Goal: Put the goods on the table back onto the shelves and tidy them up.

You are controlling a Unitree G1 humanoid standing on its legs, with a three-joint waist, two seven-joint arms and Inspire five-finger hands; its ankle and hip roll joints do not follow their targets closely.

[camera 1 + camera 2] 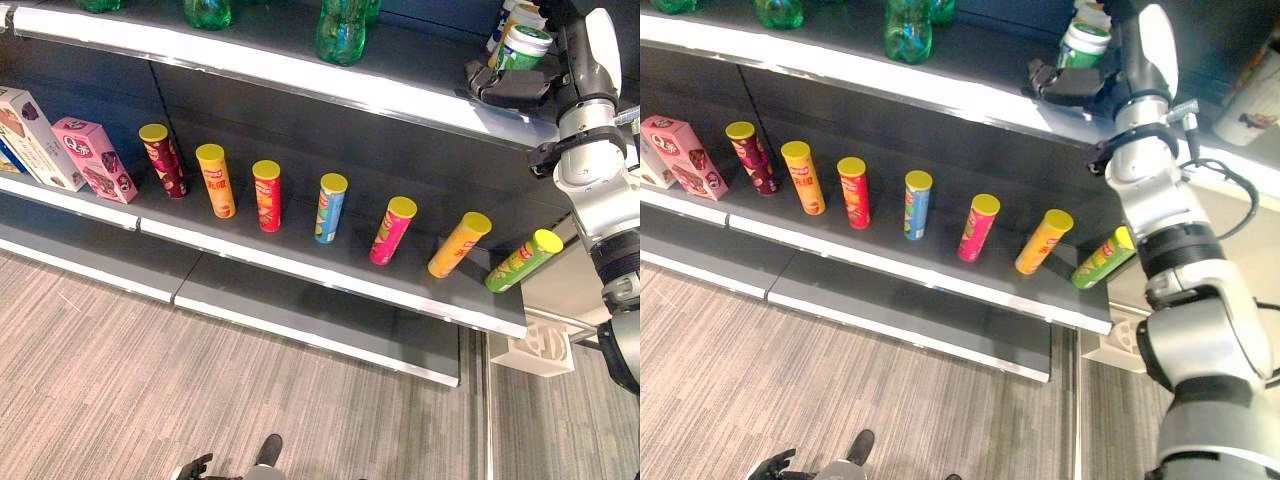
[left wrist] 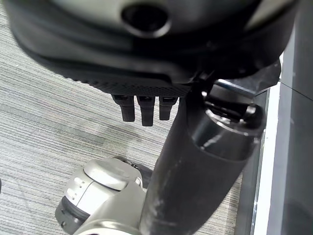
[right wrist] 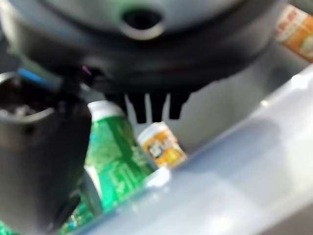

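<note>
My right hand (image 1: 512, 86) reaches onto the top shelf (image 1: 300, 75) at its right end, fingers stretched out flat and open. A green jar with a white lid (image 1: 523, 46) stands on the shelf just behind the hand; in the right wrist view the green jar (image 3: 115, 161) shows past the thumb (image 3: 39, 161) and the fingers (image 3: 151, 105), which are not curled round it. A small orange jar (image 3: 161, 145) stands beyond it. My left hand (image 2: 146, 105) hangs over the floor with relaxed fingers, holding nothing.
Several chip tubes (image 1: 330, 207) stand in a row on the middle shelf (image 1: 300, 262), the rightmost green tube (image 1: 523, 261) at its end. Pink and white boxes (image 1: 93, 158) stand at the left. Green bottles (image 1: 342, 30) occupy the top shelf. A white block (image 1: 540, 347) lies on the floor.
</note>
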